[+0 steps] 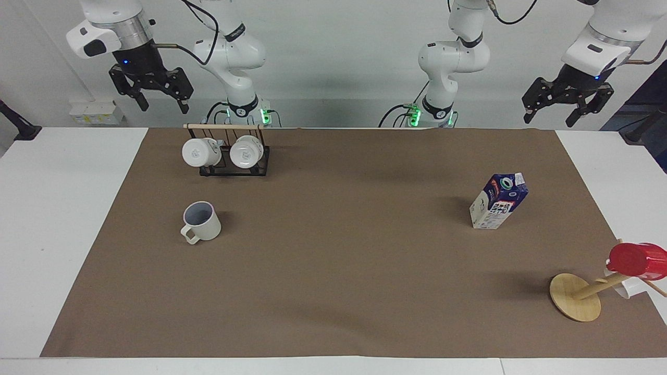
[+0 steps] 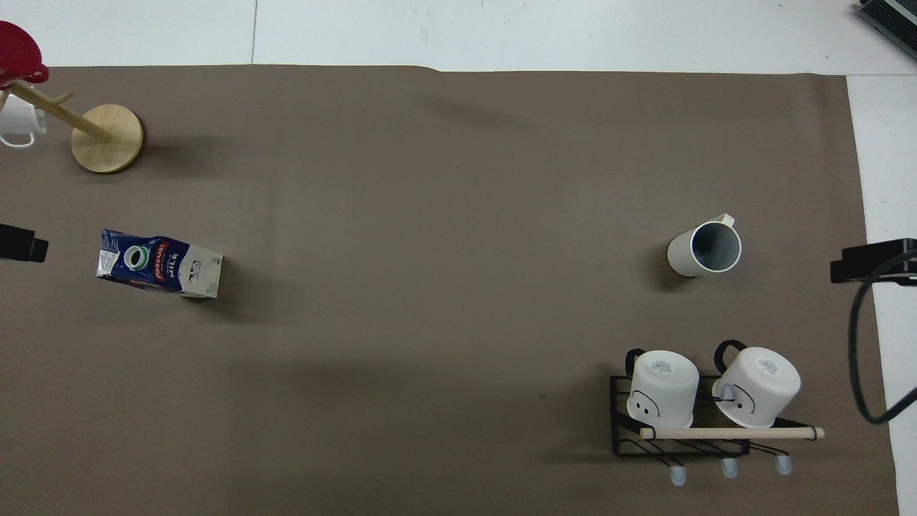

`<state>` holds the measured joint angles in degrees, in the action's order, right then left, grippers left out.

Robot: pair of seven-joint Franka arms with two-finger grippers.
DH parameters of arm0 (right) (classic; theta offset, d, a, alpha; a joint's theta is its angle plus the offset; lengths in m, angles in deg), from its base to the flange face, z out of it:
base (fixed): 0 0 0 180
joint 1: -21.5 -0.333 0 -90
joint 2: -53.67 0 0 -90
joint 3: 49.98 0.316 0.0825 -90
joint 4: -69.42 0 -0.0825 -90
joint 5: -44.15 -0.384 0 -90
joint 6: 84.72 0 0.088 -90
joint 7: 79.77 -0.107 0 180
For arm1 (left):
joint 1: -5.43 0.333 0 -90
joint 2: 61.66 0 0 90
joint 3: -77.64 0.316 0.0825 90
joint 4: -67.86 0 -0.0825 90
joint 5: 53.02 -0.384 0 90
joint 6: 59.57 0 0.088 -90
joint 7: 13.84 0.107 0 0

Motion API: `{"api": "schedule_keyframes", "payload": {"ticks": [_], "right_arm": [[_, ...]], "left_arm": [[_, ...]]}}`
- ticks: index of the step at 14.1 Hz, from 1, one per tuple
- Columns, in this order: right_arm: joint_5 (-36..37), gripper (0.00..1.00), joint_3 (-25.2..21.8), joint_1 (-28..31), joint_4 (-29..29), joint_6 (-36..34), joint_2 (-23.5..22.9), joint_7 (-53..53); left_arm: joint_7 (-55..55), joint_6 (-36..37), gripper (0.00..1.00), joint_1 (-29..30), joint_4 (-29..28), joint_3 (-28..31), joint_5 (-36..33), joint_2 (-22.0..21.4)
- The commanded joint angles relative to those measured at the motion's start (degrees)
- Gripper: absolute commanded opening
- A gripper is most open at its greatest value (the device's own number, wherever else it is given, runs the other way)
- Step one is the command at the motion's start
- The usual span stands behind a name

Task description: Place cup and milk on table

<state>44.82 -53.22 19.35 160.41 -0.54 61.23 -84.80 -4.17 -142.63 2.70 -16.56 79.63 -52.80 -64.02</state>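
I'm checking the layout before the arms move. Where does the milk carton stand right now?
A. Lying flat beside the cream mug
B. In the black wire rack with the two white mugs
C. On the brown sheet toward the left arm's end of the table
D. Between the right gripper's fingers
C: the milk carton stands upright on the table toward the left arm's end, with both grippers raised and empty.

Plain white wall [image 1: 338, 62]; wall socket box [image 1: 96, 113] near its base.
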Motion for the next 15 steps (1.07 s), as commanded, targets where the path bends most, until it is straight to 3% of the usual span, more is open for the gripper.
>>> {"api": "schedule_keyframes", "payload": {"ticks": [1, 15], "right_arm": [[-1.2, 1.0, 0.3, 0.4, 1.7, -0.2, 1.6, 1.2], [-1.1, 1.0, 0.3, 0.6, 2.4, -0.1, 1.7, 1.2]], "left_arm": [[-0.4, 0.4, 1.0, 0.2, -1.3, 0.0, 0.7, -1.3], [-0.5, 0.7, 1.0, 0.2, -1.4, 0.0, 0.7, -1.3]]}}
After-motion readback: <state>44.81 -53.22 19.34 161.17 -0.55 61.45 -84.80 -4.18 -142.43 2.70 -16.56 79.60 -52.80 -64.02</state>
